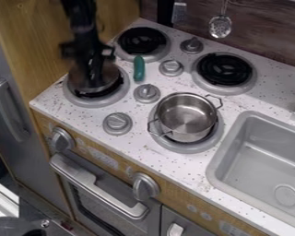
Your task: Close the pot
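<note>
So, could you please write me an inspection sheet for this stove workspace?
Surface: speckled white countertop, with burners and knobs set in it.
Pot: upright and uncovered on the front right burner.
Lid: at the front left burner, off the pot.
Clutter: a green object lies near the back left burner.
Gripper: over the lid; whether it holds it, I cannot tell.
Cables: nothing seen.
Surroundings: sink right of the pot; slotted spoon hanging behind.

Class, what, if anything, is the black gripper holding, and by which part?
It cannot be told: the black gripper hangs over the round, shiny metal lid, hiding any hold near its middle.
</note>
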`<move>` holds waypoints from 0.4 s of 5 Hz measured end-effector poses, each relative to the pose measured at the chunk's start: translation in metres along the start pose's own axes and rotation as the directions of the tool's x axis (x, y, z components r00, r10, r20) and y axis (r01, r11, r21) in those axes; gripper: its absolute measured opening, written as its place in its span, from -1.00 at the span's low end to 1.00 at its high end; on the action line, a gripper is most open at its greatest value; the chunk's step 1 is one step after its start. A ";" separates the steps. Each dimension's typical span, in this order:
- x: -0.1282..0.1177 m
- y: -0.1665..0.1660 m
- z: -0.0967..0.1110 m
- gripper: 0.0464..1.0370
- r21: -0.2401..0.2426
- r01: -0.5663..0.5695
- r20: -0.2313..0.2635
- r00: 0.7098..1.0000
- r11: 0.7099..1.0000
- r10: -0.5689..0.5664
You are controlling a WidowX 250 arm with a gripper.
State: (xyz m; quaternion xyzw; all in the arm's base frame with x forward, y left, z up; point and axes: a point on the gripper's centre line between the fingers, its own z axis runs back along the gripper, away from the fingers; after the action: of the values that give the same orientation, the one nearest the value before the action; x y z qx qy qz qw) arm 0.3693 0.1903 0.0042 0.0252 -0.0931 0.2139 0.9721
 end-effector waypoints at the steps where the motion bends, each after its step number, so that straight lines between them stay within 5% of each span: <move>1: -0.011 -0.050 0.036 -0.55 -0.054 0.087 0.050 0.995 0.995 -0.084; 2: -0.039 -0.084 0.039 -0.55 -0.093 0.178 0.028 0.984 0.980 -0.177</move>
State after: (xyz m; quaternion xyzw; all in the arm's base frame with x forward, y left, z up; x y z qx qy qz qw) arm 0.3629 0.0943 0.0340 -0.0109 -0.1101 0.1213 0.9864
